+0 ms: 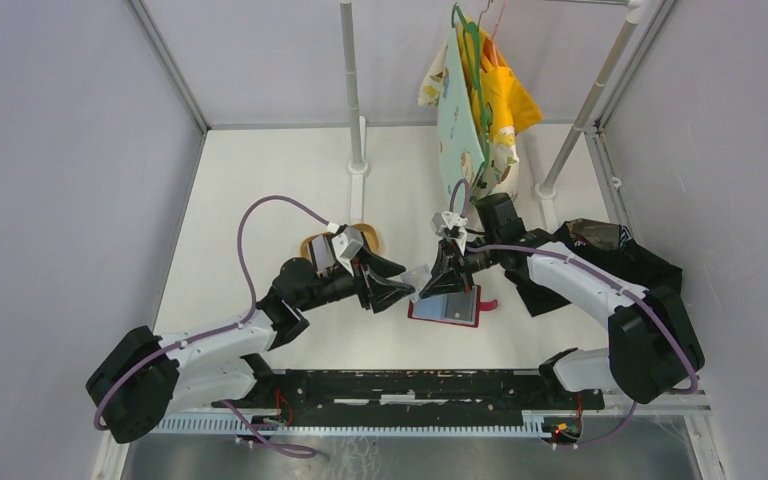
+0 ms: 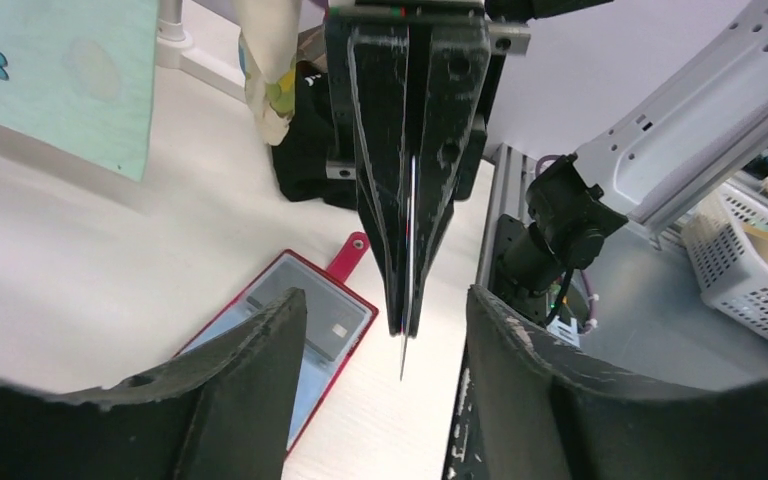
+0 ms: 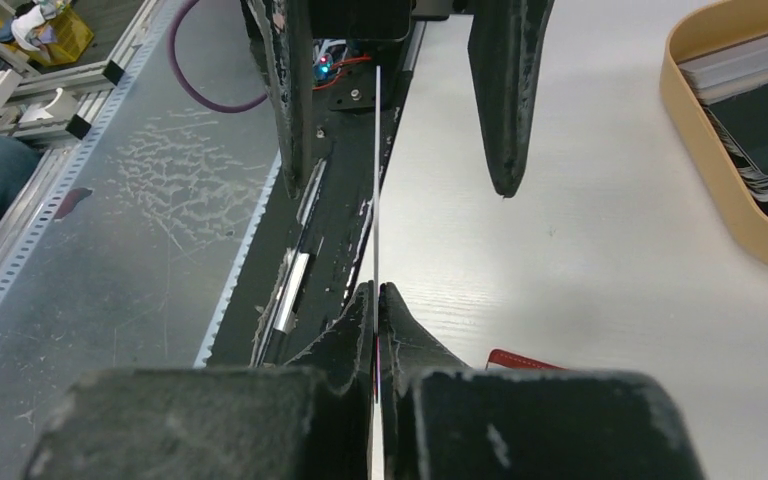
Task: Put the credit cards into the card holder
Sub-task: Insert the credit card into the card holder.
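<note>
While the left end effector [image 2: 385, 297] stands open, the right end effector [image 3: 375, 295] clamps one thin silvery plastic card [image 3: 376, 180] near a red leather-like wallet [image 2: 260, 302].

no writing, label, brand or number is legible on anything in view.

Fig. 1. The card holder [image 1: 447, 307] lies open at the centre of the table [image 1: 260, 200]. The tray [image 1: 312, 244], holding more cards [image 3: 760, 120], lies behind it to the left. One card [image 3: 376, 180] stands on edge by the holder's left end, pinched in the right gripper [image 3: 375, 300], between the parted fingers of the left gripper [image 2: 384, 300].
</note>
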Controlling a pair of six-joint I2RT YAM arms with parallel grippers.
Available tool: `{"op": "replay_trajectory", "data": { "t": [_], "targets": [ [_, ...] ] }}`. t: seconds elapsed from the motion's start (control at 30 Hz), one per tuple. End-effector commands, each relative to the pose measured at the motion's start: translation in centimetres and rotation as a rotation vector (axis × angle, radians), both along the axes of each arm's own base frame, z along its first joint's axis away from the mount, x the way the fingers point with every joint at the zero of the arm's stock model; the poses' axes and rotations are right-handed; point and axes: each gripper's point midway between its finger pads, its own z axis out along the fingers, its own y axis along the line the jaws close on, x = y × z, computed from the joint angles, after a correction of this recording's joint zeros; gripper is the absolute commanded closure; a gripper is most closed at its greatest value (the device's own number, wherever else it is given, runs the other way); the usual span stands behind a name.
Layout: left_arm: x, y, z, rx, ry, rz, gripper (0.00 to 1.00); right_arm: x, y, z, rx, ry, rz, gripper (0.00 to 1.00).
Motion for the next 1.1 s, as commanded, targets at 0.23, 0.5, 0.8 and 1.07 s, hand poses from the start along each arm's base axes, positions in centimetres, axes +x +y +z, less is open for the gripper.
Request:
{"op": "replay_trajectory", "data": {
  "t": [0.23, 0.5, 0.8, 1.07],
  "targets": [
    [-1.2, 0.2, 2.9, -0.228, 0.008, -0.053, 0.39, -0.5, 0.3, 1.6, 0.081, 0.02, 0.044, 1.0],
    [-0.6, -1.0, 2.9, -0.244, 0.041, -0.076, 0.81, -0.3, 0.3, 1.3, 0.071, 0.01, 0.031, 1.0],
    [-0.2, -0.9, 2.5, -0.216, 0.049, -0.077, 0.73, 0.5, 0.2, 0.5, 0.032, -0.041, -0.013, 0.99],
    [-0.3, -1.0, 2.0, -0.171, 0.046, -0.111, 0.98, 1.0, 0.0, -0.1, -0.006, -0.071, -0.027, 0.95]
  ]
}}
